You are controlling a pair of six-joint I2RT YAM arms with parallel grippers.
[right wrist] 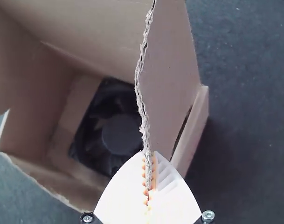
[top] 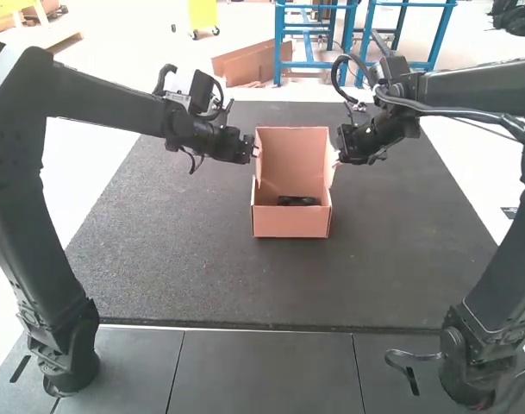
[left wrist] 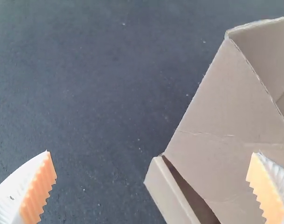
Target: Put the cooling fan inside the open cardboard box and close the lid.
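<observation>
Pinching a flap (right wrist: 167, 84) of the box (top: 290, 220), right fingers (right wrist: 166, 183) clamped on it, left fingers (left wrist: 34, 186) apart beside the box, fan (right wrist: 109, 135) inside.

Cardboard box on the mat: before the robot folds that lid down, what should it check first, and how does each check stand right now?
1. Cooling fan fully inside the box: ok, it lies flat on the bottom.
2. Right hand holding a side flap: ok, shut on the flap's edge.
3. Left hand holding the opposite flap: not ok, it is open beside it.
4. Lid down: not ok, it stands upright.
5. Fan below the rim, out of the lid's way: ok.
6. Flaps lined up to tuck inside the walls: cannot tell.
</observation>
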